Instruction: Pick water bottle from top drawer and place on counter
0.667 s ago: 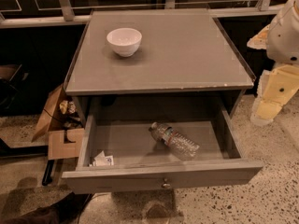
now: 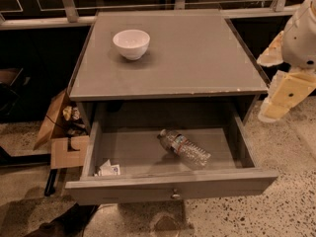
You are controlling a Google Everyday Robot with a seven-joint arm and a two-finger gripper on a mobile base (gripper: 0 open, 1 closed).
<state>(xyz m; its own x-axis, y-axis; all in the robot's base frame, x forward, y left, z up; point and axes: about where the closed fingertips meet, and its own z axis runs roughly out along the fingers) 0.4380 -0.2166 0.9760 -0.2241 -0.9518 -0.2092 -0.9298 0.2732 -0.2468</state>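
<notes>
Right of the counter (image 2: pixel 197 58) hangs the tool (image 2: pixel 284 97) (grip: cannot tell); the water bottle (image 2: pixel 185 148) lies in the top drawer (image 2: pixel 148 189).

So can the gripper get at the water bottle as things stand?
Probably yes. The top drawer is pulled out, the water bottle lies uncovered right of its middle, and the gripper hangs just outside the drawer's right wall.

I'm seeing the counter (image 2: pixel 197 58) carrying a white bowl (image 2: pixel 131 43), sitting back-left. The gripper (image 2: pixel 282 97) is hanging just off its front-right corner.
</notes>
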